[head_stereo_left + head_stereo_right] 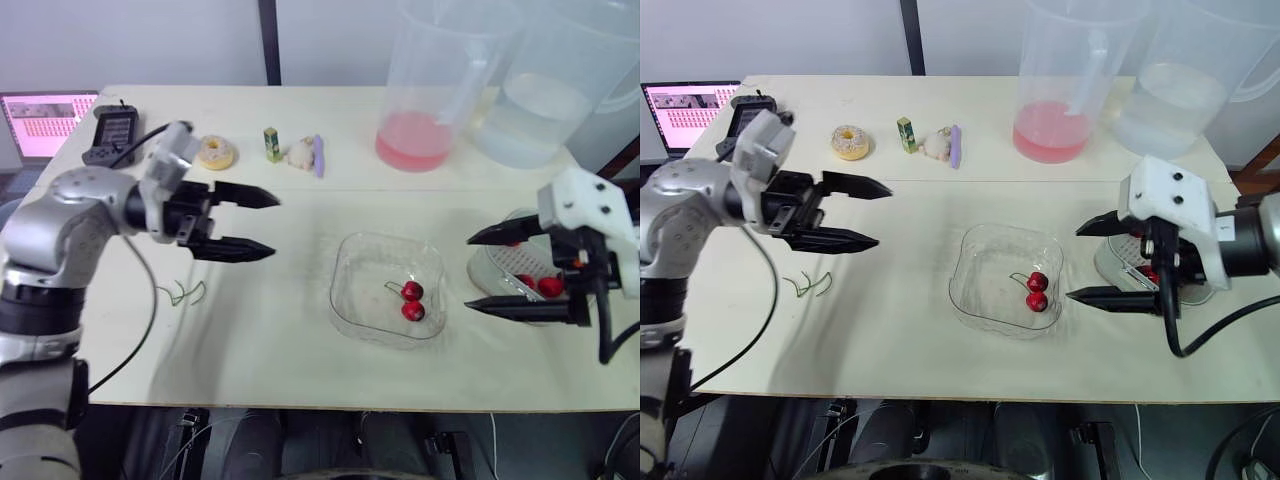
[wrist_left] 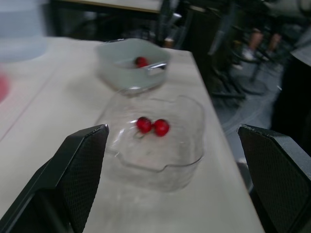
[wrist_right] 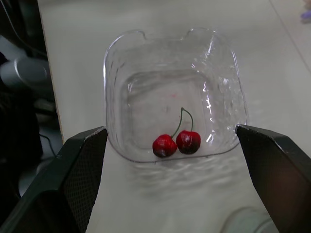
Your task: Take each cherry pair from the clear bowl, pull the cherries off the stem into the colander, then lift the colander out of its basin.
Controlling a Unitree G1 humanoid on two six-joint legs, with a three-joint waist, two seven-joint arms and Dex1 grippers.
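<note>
- My left end effector (image 1: 275, 226) hangs over the left part of the tabletop (image 1: 270, 350). Its two black fingers are spread wide and hold nothing.
- My right end effector (image 1: 468, 274) is over the right side. Its fingers are also spread apart and empty, with the tips pointing toward the clear bowl (image 1: 345, 300).
- The clear bowl sits on the tabletop between the two end effectors, nearer the right one and close to the front edge.
- One cherry pair (image 1: 412, 301) lies inside the bowl toward its right side: two red cherries touching each other, joined by a thin green stem.
- The colander (image 1: 500, 266) stands just beside the bowl on its right, partly hidden behind my right end effector. I cannot make out where the colander ends and its basin begins.
- Loose cherries (image 1: 550, 286) lie in the colander.
- A few bare green stems (image 1: 185, 293) lie on the tabletop under my left end effector, well apart from the bowl.
- Along the back stand a pitcher (image 1: 430, 100) with pink liquid, a larger water container (image 1: 545, 110) beside it, a donut (image 1: 215, 152) and a small green box (image 1: 272, 144).
</note>
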